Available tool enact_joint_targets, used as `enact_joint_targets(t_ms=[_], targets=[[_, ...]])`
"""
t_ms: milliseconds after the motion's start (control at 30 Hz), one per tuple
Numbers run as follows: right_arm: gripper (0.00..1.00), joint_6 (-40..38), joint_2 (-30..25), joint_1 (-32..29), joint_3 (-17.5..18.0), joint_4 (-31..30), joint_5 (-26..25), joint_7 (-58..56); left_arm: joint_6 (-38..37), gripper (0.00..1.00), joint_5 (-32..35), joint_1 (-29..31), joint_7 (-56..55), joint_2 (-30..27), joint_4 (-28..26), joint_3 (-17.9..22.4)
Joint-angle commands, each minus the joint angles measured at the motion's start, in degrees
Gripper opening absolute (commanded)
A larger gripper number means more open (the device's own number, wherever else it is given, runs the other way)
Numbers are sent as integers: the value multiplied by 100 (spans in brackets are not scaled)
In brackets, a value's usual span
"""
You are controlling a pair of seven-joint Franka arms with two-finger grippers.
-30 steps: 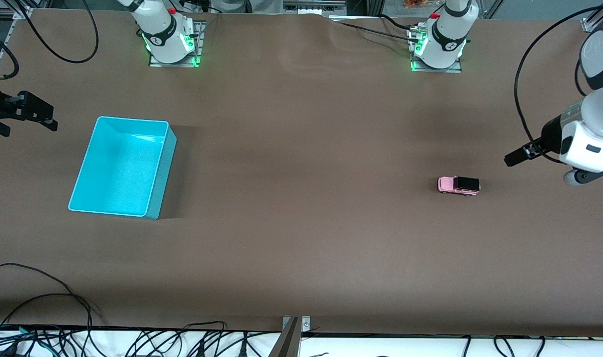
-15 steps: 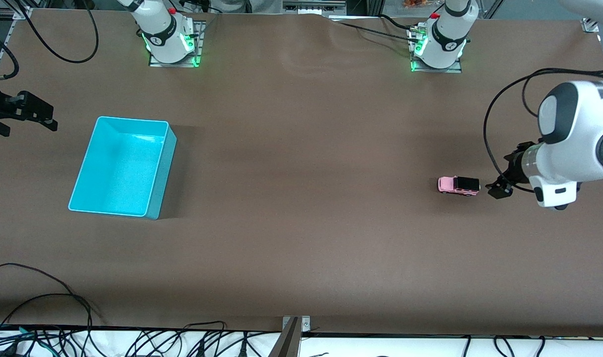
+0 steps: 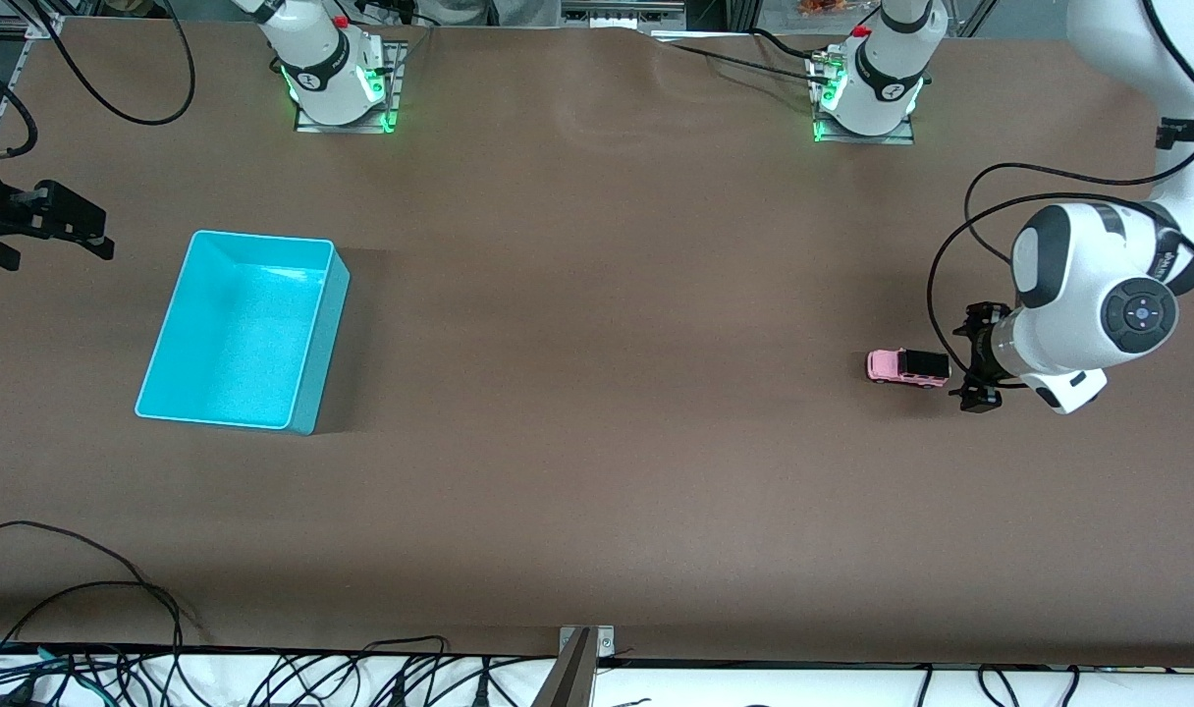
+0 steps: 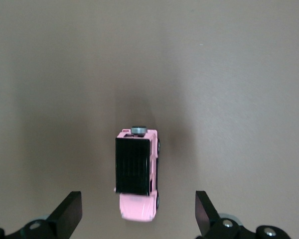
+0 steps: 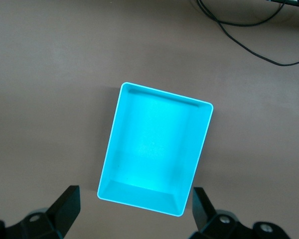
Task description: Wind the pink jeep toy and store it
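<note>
The pink jeep toy [image 3: 907, 367], light pink with a black roof, stands on the brown table toward the left arm's end. My left gripper [image 3: 974, 358] hangs open just beside and above it. In the left wrist view the jeep [image 4: 135, 172] lies between the wide-spread fingers [image 4: 67, 214], untouched, with my left gripper [image 4: 135, 213] over its pink end. The turquoise bin [image 3: 244, 331] sits empty toward the right arm's end. My right gripper [image 3: 37, 224] waits open and empty, high beside the bin. In the right wrist view my right gripper [image 5: 134, 211] looks down on the bin [image 5: 156, 149].
The two arm bases [image 3: 334, 74] [image 3: 872, 83] stand along the table edge farthest from the front camera. Cables [image 3: 86, 589] lie on the table at the near edge toward the right arm's end. A black cable [image 5: 249, 30] also shows in the right wrist view.
My left arm has swung in and come down from the table's end to the jeep, its gripper now open right at the toy. The jeep, the bin and my right arm have not moved.
</note>
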Motion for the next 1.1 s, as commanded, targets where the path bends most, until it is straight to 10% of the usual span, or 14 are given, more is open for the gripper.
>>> enact_joint_targets(t_ms=[0,867,1067], targets=[[100,-25,26,-15,2,87,79,19,714,100,-115,29,-200,-112,-619,2],[100,-25,26,-15,-7,87,79,19,1760,99,-441,73,-244,354,-1015,-7],[100,-25,26,-15,-7,87,79,19,1858,65,-476,73,-270,363,-1094,-7]])
